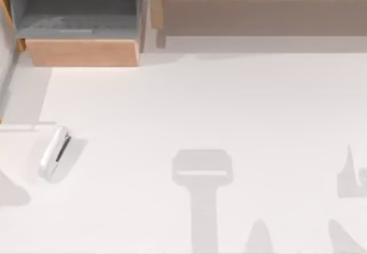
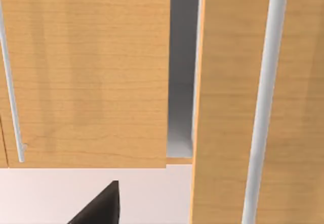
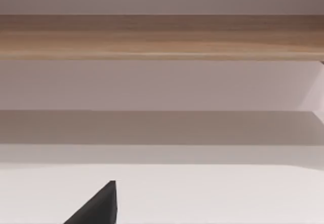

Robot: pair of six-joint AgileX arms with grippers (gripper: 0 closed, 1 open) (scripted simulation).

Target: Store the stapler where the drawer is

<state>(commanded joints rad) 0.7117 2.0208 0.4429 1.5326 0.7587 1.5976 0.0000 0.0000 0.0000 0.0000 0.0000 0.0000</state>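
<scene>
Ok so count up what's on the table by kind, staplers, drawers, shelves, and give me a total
Staplers: 1, the stapler, lying near the table's left edge.
Drawers: 1, the drawer, pulled open at the far left.
Shelves: 1, the long wooden shelf along the far right.
Total: 3

A rendered simulation of an office-like desk is shown, not a real room. A plain white table (image 1: 218, 110) is seen from above, flat and textureless, with soft grey shadows cast across it at 6 o'clock. At 11 o'clock an open drawer (image 1: 83, 52) with grey inner walls and a light wooden front is placed; at 1 o'clock a long wooden shelf (image 1: 258, 4) is set. A small white stapler (image 1: 54, 153) at 9 o'clock suggests desk work.
</scene>
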